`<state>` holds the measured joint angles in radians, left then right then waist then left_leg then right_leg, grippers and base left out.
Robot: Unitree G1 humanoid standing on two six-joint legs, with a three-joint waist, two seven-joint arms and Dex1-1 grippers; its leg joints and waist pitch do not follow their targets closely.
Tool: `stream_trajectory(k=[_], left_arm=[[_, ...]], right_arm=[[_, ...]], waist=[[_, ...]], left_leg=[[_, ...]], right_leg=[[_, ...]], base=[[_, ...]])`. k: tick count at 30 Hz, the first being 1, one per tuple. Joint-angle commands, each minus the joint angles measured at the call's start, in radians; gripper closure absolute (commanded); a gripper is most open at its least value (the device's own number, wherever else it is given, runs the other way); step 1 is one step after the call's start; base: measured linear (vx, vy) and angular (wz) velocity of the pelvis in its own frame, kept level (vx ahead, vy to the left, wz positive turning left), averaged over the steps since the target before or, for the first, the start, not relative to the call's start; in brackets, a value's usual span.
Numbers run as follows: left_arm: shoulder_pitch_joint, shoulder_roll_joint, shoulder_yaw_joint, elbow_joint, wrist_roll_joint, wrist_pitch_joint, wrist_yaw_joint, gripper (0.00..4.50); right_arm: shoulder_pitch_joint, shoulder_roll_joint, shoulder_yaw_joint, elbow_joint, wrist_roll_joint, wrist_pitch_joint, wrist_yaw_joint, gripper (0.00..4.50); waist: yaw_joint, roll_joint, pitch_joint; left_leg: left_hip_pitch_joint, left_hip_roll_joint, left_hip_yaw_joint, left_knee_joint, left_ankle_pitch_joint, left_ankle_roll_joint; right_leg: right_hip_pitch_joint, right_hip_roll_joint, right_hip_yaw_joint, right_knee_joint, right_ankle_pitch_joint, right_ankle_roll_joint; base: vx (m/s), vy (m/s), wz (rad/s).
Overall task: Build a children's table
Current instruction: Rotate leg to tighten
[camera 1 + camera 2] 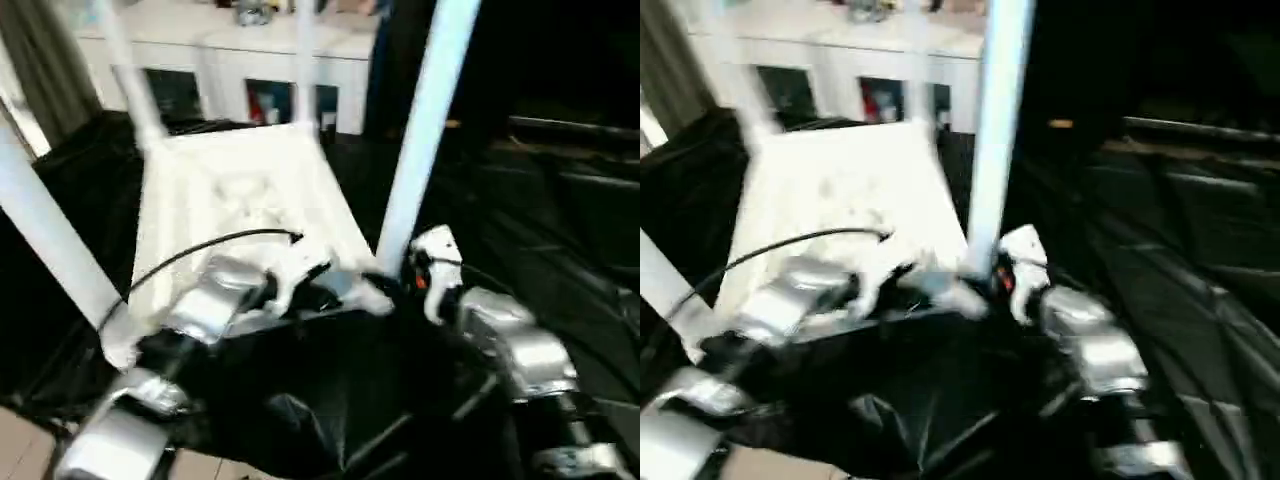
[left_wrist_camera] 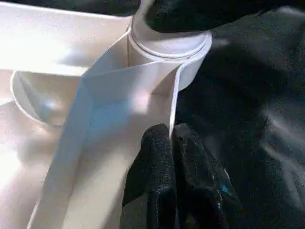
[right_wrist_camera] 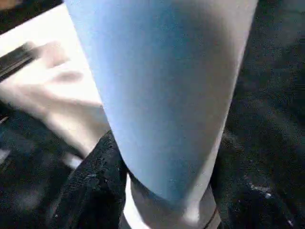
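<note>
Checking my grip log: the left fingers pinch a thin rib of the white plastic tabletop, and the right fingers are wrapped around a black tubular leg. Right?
Not quite: the long tubular leg is white, as the right wrist view shows. The left fingers do pinch the white plastic tabletop's rib.

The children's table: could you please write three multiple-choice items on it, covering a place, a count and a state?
1. The fingers of the left gripper grip the top: A at its middle; B at its rim by a corner socket; C at its far edge.
2. Legs standing on it: A two; B three; C four.
3. Its ribbed underside faces: A up; B down; C sideways.
B, the rim sits pinched between shut fingers; C, four rise in the left eye view; A, ribs show.
</note>
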<state>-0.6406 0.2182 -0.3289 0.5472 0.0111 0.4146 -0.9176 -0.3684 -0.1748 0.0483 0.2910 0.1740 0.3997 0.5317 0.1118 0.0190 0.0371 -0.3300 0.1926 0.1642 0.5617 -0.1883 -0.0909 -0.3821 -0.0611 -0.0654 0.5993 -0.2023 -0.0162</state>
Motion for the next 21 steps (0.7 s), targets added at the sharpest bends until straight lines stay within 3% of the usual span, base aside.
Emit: stream_trajectory(k=[1, 2, 4, 5, 9, 10, 11, 13, 16, 19, 21], left_arm=[[-0.016, -0.034, 0.019, 0.045, 0.020, 0.019, 0.118, 4.50], [-0.023, -0.070, 0.020, 0.059, 0.026, 0.021, 0.153, 4.50], [-0.027, -0.094, 0.020, 0.071, 0.029, 0.020, 0.173, 4.50], [-0.027, -0.094, 0.020, 0.071, 0.029, 0.020, 0.173, 4.50], [-0.031, -0.111, 0.014, 0.095, 0.037, 0.003, 0.187, 4.50], [-0.030, -0.107, 0.013, 0.093, 0.038, 0.001, 0.176, 4.50], [-0.027, -0.099, 0.008, 0.086, 0.036, -0.002, 0.152, 4.50], [-0.026, -0.094, 0.006, 0.083, 0.035, -0.004, 0.135, 4.50], [-0.006, -0.053, -0.018, 0.028, 0.006, -0.034, 0.008, 4.50], [0.016, -0.014, -0.033, -0.016, -0.008, -0.022, -0.066, 4.50], [0.025, 0.004, -0.040, -0.020, -0.007, -0.040, -0.093, 4.50]], right_arm=[[0.014, 0.072, 0.024, 0.077, -0.014, 0.047, -0.111, 2.48], [0.000, 0.124, -0.011, 0.113, -0.035, 0.040, -0.231, 2.50], [-0.012, 0.156, -0.018, 0.134, -0.054, 0.016, -0.289, 2.50], [-0.012, 0.156, -0.018, 0.134, -0.054, 0.016, -0.289, 2.50], [-0.023, 0.185, 0.028, 0.123, -0.063, -0.029, -0.234, 2.50], [-0.021, 0.185, 0.026, 0.113, -0.053, -0.033, -0.212, 2.50], [-0.018, 0.179, 0.023, 0.098, -0.029, -0.029, -0.167, 1.96], [-0.017, 0.175, 0.021, 0.089, -0.013, -0.026, -0.138, 1.82], [-0.005, 0.102, 0.057, 0.041, 0.031, -0.018, 0.033, 1.46], [0.010, 0.029, 0.093, -0.016, 0.055, -0.006, 0.165, 1.46], [0.018, -0.015, 0.104, -0.045, 0.066, 0.000, 0.231, 1.46]], waist=[[-0.003, -0.007, -0.038], [-0.009, -0.004, -0.037], [-0.012, -0.003, -0.040], [-0.013, -0.004, -0.041], [-0.017, -0.003, -0.045], [-0.016, 0.001, -0.046], [-0.016, -0.003, -0.045], [-0.015, -0.003, -0.046], [-0.013, -0.013, -0.046], [-0.013, -0.008, -0.048], [-0.015, -0.008, -0.048]], left_leg=[[-0.006, 0.027, -0.012, -0.072, -0.261, -0.001], [-0.008, 0.026, -0.013, -0.074, -0.260, -0.010], [-0.003, 0.027, -0.014, -0.073, -0.273, -0.015], [-0.007, 0.028, -0.014, -0.074, -0.263, -0.010], [-0.013, 0.027, -0.009, -0.069, -0.224, 0.005], [-0.013, 0.027, -0.010, -0.069, -0.218, 0.007], [-0.015, 0.026, -0.008, -0.068, -0.213, 0.015], [-0.017, 0.027, -0.009, -0.068, -0.201, 0.024], [-0.019, 0.029, -0.008, -0.067, -0.177, 0.041], [-0.023, 0.032, -0.008, -0.063, -0.141, 0.059], [-0.019, 0.032, -0.006, -0.062, -0.143, 0.062]], right_leg=[[0.026, -0.083, 0.048, -0.108, -0.475, -0.072], [0.027, -0.082, 0.048, -0.107, -0.461, -0.080], [0.026, -0.083, 0.048, -0.107, -0.446, -0.083], [0.030, -0.082, 0.050, -0.103, -0.405, -0.091], [0.039, -0.079, 0.052, -0.091, -0.271, -0.126], [0.039, -0.080, 0.052, -0.090, -0.260, -0.131], [0.041, -0.079, 0.052, -0.090, -0.250, -0.135], [0.045, -0.080, 0.052, -0.087, -0.238, -0.140], [0.049, -0.082, 0.052, -0.086, -0.225, -0.147], [0.052, -0.081, 0.050, -0.076, -0.141, -0.170], [0.050, -0.079, 0.049, -0.075, -0.135, -0.183]], base=[[0.000, 0.000, 0.00], [0.000, 0.000, 0.00], [0.000, 0.000, 0.00], [0.000, 0.000, 0.00], [0.000, 0.000, 0.00], [0.000, 0.000, 0.00], [0.000, 0.000, 0.00], [0.000, 0.000, 0.00], [0.000, 0.000, 0.00], [0.000, 0.000, 0.00], [0.000, 0.000, 0.00]])
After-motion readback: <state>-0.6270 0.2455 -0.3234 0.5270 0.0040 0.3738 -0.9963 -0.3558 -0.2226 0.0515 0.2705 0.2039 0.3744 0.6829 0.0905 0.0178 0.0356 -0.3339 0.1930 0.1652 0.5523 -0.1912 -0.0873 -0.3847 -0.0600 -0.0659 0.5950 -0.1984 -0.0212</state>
